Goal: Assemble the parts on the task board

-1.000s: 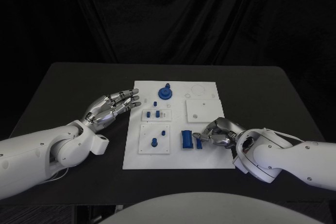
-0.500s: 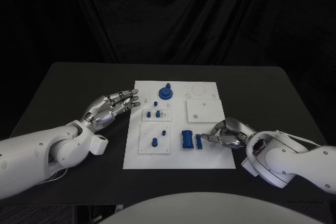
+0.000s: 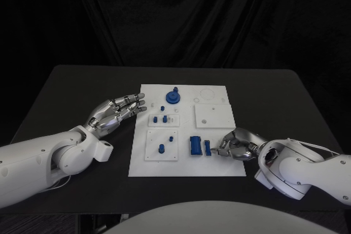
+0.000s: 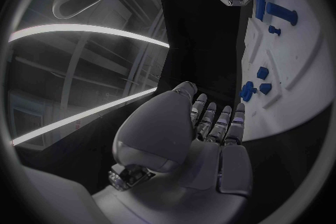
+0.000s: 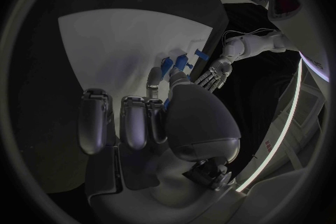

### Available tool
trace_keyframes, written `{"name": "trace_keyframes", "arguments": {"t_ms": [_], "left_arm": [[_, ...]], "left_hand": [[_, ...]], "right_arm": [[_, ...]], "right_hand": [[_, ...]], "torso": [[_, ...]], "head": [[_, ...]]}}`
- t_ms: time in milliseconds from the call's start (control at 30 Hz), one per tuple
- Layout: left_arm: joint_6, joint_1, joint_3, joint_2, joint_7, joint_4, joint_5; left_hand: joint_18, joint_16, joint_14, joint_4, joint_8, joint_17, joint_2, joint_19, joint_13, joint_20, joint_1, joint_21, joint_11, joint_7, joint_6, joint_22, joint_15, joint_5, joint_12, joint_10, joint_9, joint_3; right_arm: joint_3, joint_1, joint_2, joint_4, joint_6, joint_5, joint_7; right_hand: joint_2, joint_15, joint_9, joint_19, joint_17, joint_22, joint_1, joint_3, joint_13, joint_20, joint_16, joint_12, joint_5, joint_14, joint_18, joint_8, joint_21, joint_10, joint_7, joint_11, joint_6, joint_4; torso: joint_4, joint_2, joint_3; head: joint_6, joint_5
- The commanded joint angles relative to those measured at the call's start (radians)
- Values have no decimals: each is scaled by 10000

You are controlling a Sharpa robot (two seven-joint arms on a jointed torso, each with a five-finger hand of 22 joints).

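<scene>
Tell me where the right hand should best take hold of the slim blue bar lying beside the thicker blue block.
Probably across the slim blue bar's long sides near its middle, coming down from above. It lies flat on the white board, close beside the thicker blue block, so a pinch from above fits the free side best. The right hand is already next to it.

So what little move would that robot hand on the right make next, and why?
Probably close its fingertips on the slim blue piece and lift it. The right robot hand sits at the task board edge with fingertips right beside that piece, next to the wider blue block; a grip isn't clear. The left robot hand hovers open, off the board.
</scene>
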Motion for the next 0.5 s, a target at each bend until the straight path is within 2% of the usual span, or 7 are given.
{"name": "trace_keyframes", "arguments": {"t_ms": [33,167,500], "left_arm": [[116,-18,7,-4,147,23,-28],[123,-18,7,7,147,21,-28],[135,-22,7,23,141,4,-28]], "left_hand": [[-172,65,38,-6,67,14,-50,49,13,-16,50,42,60,267,67,13,12,65,34,27,8,67],[-172,68,40,-9,75,14,-59,50,13,-16,46,42,72,272,89,9,13,74,42,36,11,89],[-172,68,40,-9,75,14,-59,50,13,-16,46,42,72,272,89,9,13,74,42,36,11,89]], "right_arm": [[-4,-36,48,-15,639,-89,-383],[-5,-47,94,-58,684,-93,-408],[-5,-57,178,-134,653,-108,-454]], "right_hand": [[-15,-118,240,454,1286,2103,142,-91,2628,-98,-33,28,-160,800,-64,234,-37,1041,-111,-84,5,-11],[-32,-130,306,448,1262,2098,188,-108,2628,-109,-45,28,-212,795,-61,285,-52,1041,-125,-98,-12,-25],[-20,-144,399,446,1257,2097,228,-129,2628,-125,-48,28,-308,793,-61,359,-56,1041,-143,-113,-17,-24]], "torso": [[-4,-1,-8],[17,-5,-2],[-6,-2,-12]], "head": [[0,-2],[0,-22],[0,1]]}}
